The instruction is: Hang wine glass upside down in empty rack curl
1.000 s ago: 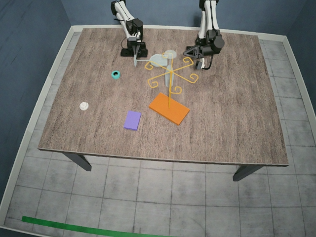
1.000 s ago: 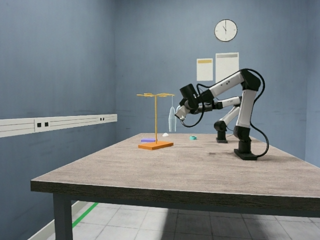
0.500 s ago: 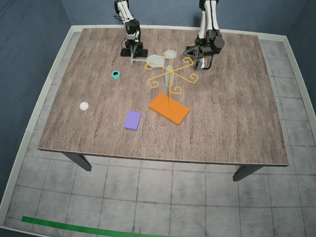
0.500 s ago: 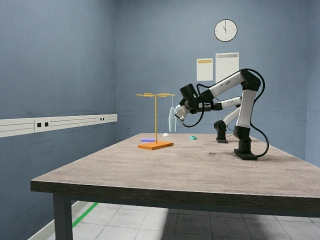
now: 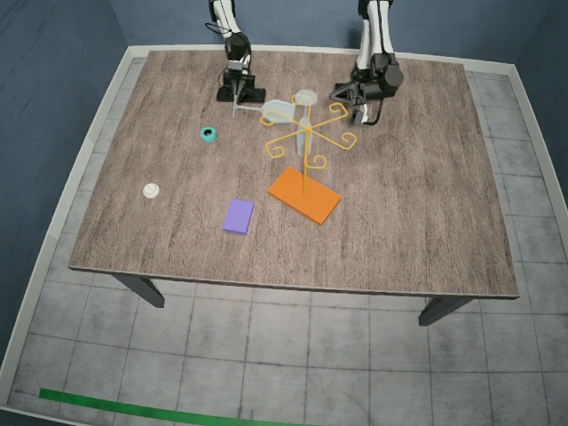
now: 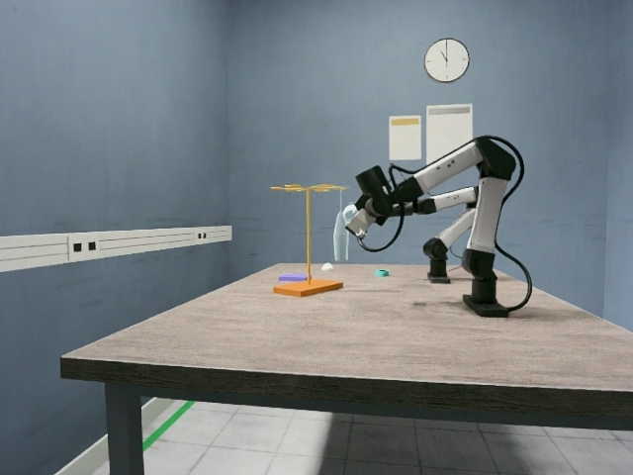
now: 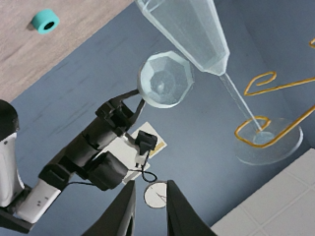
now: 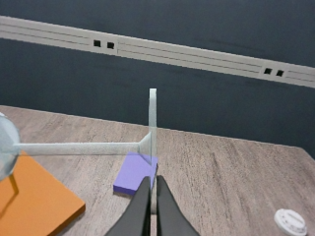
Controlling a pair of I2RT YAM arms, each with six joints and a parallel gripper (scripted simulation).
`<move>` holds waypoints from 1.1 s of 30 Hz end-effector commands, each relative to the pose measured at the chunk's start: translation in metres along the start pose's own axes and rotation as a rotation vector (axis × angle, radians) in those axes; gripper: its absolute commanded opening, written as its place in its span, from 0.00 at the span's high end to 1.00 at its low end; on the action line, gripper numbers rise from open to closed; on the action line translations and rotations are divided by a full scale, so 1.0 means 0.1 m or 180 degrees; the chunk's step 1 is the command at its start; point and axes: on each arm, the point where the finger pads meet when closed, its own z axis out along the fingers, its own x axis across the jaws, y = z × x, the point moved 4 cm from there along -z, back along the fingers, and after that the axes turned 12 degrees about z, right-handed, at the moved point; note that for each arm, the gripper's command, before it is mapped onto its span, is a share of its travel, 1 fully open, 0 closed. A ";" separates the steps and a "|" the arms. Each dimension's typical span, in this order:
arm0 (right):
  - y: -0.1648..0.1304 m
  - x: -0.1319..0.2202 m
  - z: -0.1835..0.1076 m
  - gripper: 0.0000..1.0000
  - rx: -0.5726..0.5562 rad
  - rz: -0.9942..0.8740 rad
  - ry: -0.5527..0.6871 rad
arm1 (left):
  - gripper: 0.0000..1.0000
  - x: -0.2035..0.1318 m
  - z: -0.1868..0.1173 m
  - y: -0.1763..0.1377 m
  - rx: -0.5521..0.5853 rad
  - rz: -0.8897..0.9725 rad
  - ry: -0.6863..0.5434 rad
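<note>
Wine glass [image 5: 278,111] [image 6: 349,210] [image 7: 166,80] [image 8: 79,148] off table, sideways, foot pinched in right gripper [image 5: 235,101] [image 7: 149,88] [image 8: 154,185]; unhung. Left gripper [image 5: 332,97] [image 6: 348,228] [image 7: 150,183] slightly open, empty. Other glass [image 5: 303,141] [image 6: 340,239] [image 7: 192,34] hangs.

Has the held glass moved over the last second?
Yes: in the top view, the held glass has shifted slightly picture-left, away from the rack.
</note>
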 end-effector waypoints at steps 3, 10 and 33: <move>0.26 0.02 0.04 1.00 -0.0178 -0.0031 0.0072 | 0.82 -0.10 -0.02 -0.05 0.0013 0.0121 -0.0014; 0.38 0.00 0.14 1.00 -0.0163 -0.0214 0.0083 | 0.82 -0.10 -0.02 -0.05 0.0013 0.0121 -0.0014; 0.65 0.03 0.42 1.00 -0.0133 -0.0706 0.0257 | 0.82 -0.10 -0.02 -0.05 0.0013 0.0121 -0.0014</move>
